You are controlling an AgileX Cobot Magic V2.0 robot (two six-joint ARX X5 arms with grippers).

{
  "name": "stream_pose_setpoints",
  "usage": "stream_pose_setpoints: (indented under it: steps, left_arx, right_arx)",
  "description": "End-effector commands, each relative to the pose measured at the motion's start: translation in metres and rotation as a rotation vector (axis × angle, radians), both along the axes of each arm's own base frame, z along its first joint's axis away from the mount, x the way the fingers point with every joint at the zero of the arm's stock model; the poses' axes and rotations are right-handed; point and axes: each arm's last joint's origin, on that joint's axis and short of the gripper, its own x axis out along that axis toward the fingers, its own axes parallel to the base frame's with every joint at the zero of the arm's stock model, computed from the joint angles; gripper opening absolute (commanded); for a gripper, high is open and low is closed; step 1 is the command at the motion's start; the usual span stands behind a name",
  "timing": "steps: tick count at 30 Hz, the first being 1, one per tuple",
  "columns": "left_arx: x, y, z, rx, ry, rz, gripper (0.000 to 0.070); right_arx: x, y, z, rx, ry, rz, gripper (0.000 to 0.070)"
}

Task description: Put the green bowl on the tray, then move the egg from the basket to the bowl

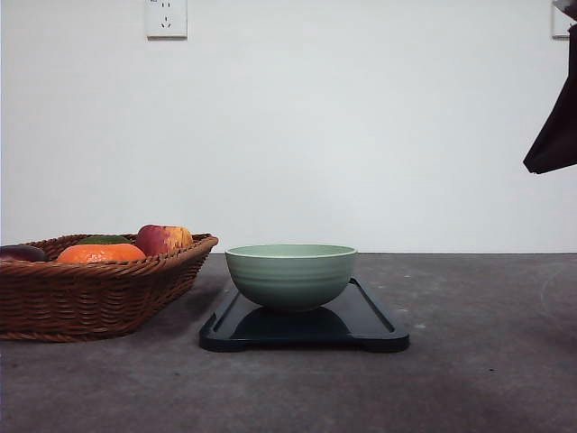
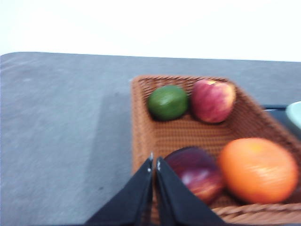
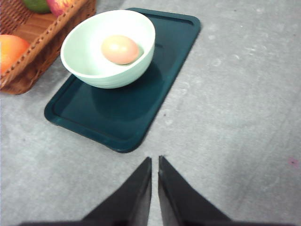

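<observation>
Nearest us, the tray (image 1: 379, 327) carries the green bowl (image 1: 290, 275) beside the basket (image 1: 81, 298), the egg (image 3: 120, 49) inside it, light, smooth and fragile, best cradled around its middle, while our left gripper (image 2: 154, 165) and right gripper (image 3: 154, 162) show narrow, empty jaws.

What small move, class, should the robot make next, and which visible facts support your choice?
Probably none beyond drawing both arms back to rest. The egg already lies in the green bowl, which sits on the tray. The right gripper is shut and empty above bare table; the left gripper is shut over the basket, holding nothing.
</observation>
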Motion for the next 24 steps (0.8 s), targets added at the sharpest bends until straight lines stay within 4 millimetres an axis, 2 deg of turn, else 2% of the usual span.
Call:
stream_pose_setpoints:
  steps: [1, 24]
  left_arx:
    - [0.0011, -0.0006, -0.0042, 0.011, -0.007, -0.019, 0.0]
    - [0.0013, 0.0084, -0.0052, 0.002, 0.003, 0.059, 0.0]
  right_arx:
    - [0.0006, 0.0012, 0.0037, 0.013, -0.013, 0.001, 0.0016]
    - [0.0007, 0.0013, 0.0036, 0.012, -0.013, 0.002, 0.0016]
